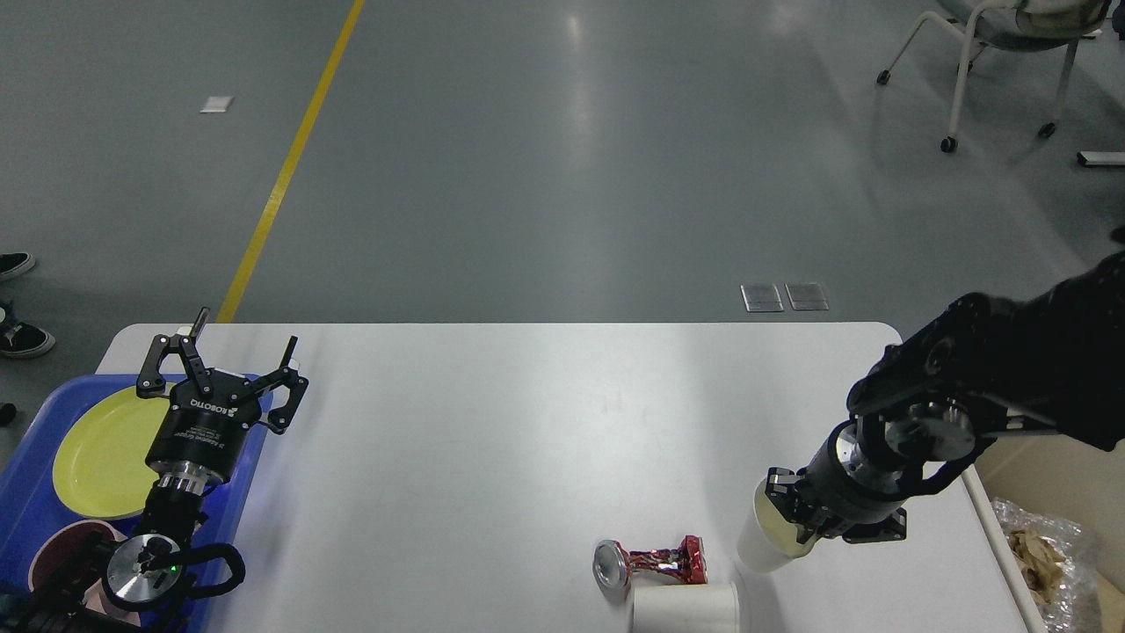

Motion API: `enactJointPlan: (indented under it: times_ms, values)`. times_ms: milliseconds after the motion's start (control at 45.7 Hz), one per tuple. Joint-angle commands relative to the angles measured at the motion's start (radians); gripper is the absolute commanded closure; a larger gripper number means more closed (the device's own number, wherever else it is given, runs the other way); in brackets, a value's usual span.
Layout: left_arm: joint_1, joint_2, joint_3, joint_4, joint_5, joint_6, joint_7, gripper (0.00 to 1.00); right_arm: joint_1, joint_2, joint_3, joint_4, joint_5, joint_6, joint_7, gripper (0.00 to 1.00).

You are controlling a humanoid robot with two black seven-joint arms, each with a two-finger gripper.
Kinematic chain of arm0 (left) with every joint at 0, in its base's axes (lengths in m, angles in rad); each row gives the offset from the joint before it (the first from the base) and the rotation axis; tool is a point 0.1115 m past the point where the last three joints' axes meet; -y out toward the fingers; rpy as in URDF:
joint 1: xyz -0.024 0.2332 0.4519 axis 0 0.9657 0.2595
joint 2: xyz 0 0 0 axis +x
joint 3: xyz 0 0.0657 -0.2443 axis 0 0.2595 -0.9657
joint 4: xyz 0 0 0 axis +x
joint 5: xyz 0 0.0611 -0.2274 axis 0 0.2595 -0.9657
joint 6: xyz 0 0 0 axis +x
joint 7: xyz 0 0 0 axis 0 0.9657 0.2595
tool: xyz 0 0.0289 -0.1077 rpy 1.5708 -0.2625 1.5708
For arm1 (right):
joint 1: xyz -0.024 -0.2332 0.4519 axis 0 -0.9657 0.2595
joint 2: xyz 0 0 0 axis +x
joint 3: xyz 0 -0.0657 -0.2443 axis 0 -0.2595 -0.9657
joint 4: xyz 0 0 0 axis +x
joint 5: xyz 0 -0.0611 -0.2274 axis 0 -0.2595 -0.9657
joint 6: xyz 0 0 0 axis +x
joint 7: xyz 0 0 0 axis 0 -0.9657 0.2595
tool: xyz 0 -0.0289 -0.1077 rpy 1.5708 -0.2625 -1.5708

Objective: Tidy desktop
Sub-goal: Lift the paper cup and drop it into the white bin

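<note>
— Worktop (492, 422) first: where is it and what's on it?

— White, rounded corners, filling the lower middle of the head view. Near its front edge lies a crushed red can (652, 564) with its silver end toward the left. Just in front of the can a white paper cup (685, 608) lies on its side, partly cut off by the bottom of the view.

— And the right gripper (795, 519)?

— Lowered over the right part of the worktop, its fingers closed on the rim of a second white cup (766, 541), which is tilted.

— The left gripper (230, 359)?

— Fingers spread wide, holding nothing, above the far left corner, over the edge of a blue tray (35, 492). The tray carries a yellow plate (101, 453) and a dark reddish bowl (61, 549), partly hidden by the arm.

— Anything off to the right?

— A beige bin (1046, 483) beside the worktop, with crumpled clear plastic (1041, 545) inside.
</note>
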Motion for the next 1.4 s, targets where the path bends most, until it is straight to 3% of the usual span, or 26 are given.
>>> enactJointPlan:
  times_ms: [0, 153, 416, 788, 941, 1116, 1269, 1379]
  values:
    - [0.000, 0.000, 0.000, 0.000, 0.000, 0.000, 0.000, 0.04, 0.160, -0.066, -0.011, 0.005, -0.001, 0.259, 0.000, 1.00]
    - [0.000, 0.000, 0.000, 0.000, 0.000, 0.000, 0.000, 0.04, 0.391, -0.124, -0.049, 0.020, -0.001, 0.458, 0.002, 1.00]
    - [0.000, 0.000, 0.000, 0.000, 0.000, 0.000, 0.000, 0.04, 0.757, -0.132, -0.149, 0.069, 0.001, 0.615, 0.008, 1.00]
    - [0.000, 0.000, 0.000, 0.000, 0.000, 0.000, 0.000, 0.04, 0.748, -0.130, -0.213, 0.068, -0.001, 0.598, 0.008, 1.00]
    - [0.000, 0.000, 0.000, 0.000, 0.000, 0.000, 0.000, 0.04, 0.639, -0.162, -0.348, -0.026, -0.002, 0.545, 0.008, 1.00]
    - [0.000, 0.000, 0.000, 0.000, 0.000, 0.000, 0.000, 0.04, 0.391, -0.360, -0.396, -0.227, -0.021, 0.437, 0.003, 1.00]
    - [0.000, 0.000, 0.000, 0.000, 0.000, 0.000, 0.000, 0.04, 0.124, -0.483, -0.350, -0.489, -0.074, 0.388, 0.003, 1.00]
    - [0.000, 0.000, 0.000, 0.000, 0.000, 0.000, 0.000, 0.04, -0.148, -0.524, -0.183, -0.684, -0.077, 0.341, 0.005, 1.00]
